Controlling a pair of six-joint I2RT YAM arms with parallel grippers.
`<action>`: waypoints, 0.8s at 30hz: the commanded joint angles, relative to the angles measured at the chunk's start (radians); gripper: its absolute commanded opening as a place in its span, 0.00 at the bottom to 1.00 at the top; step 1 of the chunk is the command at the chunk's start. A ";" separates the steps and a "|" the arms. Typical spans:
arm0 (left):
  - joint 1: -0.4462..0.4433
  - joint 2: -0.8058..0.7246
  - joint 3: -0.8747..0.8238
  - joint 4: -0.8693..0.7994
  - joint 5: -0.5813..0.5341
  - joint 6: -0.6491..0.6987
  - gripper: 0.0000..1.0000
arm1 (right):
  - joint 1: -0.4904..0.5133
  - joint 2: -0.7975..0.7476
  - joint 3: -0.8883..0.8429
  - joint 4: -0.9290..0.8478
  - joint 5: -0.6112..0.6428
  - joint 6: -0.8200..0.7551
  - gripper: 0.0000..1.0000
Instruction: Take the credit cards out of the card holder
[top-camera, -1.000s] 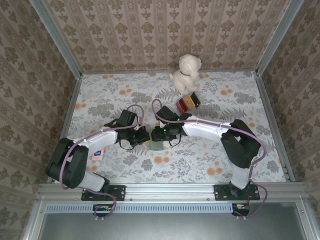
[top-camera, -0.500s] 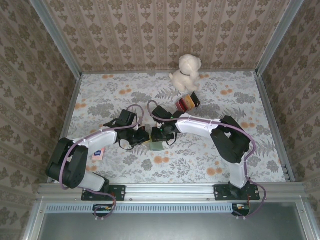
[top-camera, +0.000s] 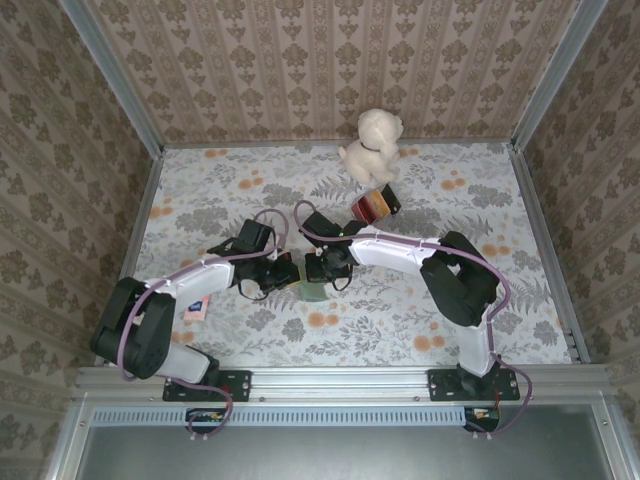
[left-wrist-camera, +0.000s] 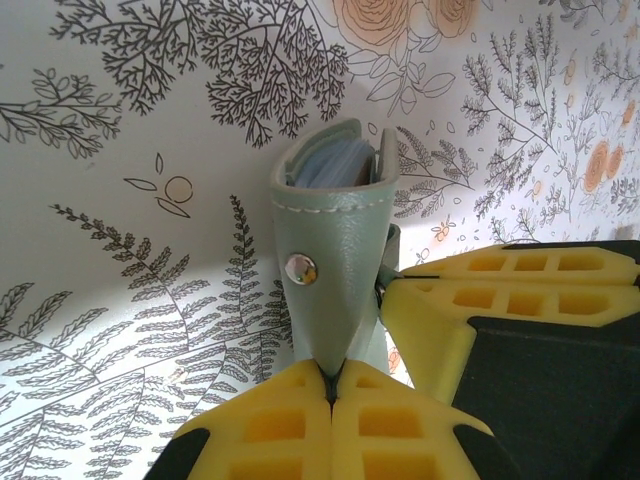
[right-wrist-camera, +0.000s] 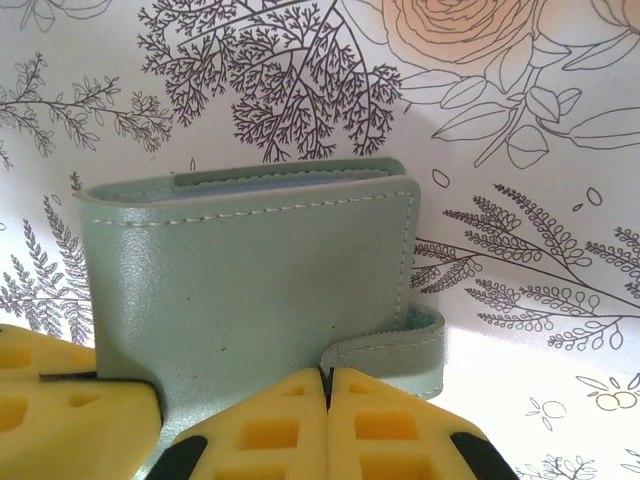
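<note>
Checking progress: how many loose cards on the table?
1: a small white-and-pink card, near left. More may be hidden inside the card holder.

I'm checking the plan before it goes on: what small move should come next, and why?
Probably draw the right gripper gently away from the left gripper, to unfold the card holder. Both are shut on it, the right on its strap, the left on its body, and it is folded closed.

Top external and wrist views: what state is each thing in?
Sage-green folding card holder: folded, standing on edge.
Left gripper: shut on the card holder.
Right gripper: shut on the card holder.
Small white-and-pink card: lying flat.
Cream plush dog: sitting upright.
</note>
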 joint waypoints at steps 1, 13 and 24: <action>0.002 -0.065 -0.009 -0.033 -0.010 0.020 0.00 | -0.014 0.038 -0.058 -0.109 0.159 0.025 0.00; 0.014 -0.087 -0.057 -0.050 -0.033 0.011 0.00 | -0.036 -0.005 -0.081 -0.154 0.275 0.066 0.00; 0.018 -0.080 -0.061 0.078 0.063 0.009 0.31 | -0.045 -0.056 -0.101 -0.057 0.117 0.025 0.00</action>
